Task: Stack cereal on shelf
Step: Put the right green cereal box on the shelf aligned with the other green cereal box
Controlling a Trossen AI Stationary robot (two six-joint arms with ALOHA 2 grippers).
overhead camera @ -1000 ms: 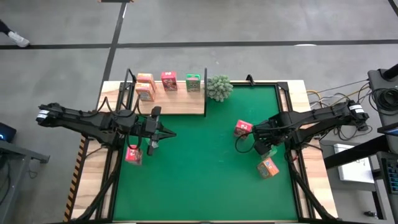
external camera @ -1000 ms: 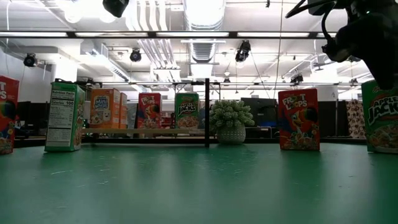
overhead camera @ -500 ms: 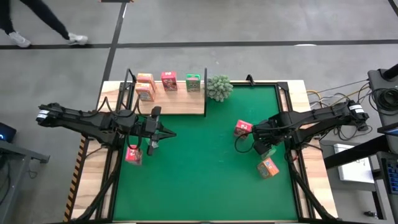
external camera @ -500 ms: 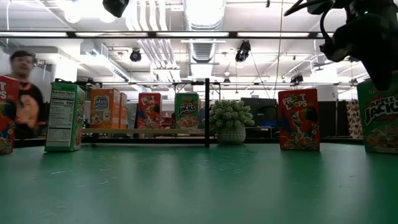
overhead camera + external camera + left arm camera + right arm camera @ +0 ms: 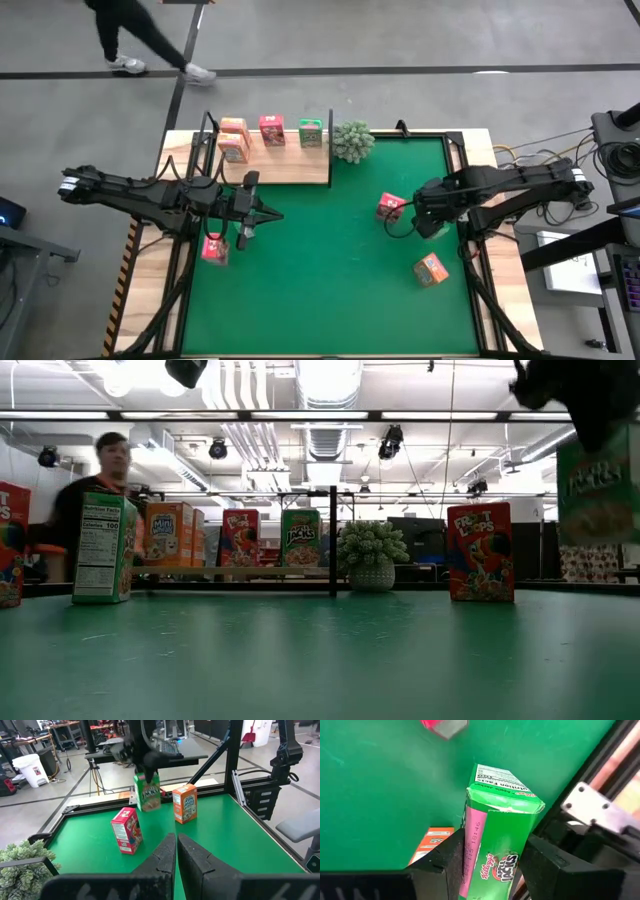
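Right wrist view shows a green cereal box (image 5: 497, 840) clamped between the right tool's (image 5: 490, 865) fingers, lifted clear above the green mat (image 5: 330, 260), with a pink-red box (image 5: 390, 207) and an orange box (image 5: 431, 269) standing on the mat near it. Farther off, four boxes sit on the shelf (image 5: 290, 165) at the desk's far left corner, beside a bushy plant (image 5: 351, 140). Over the mat's left side hangs the left tool (image 5: 272, 215), fingers together, near another pink-red box (image 5: 214, 249).

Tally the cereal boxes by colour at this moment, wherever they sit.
Orange boxes: 3
Pink-red boxes: 3
Green boxes: 3, one held by the right gripper
Total: 9
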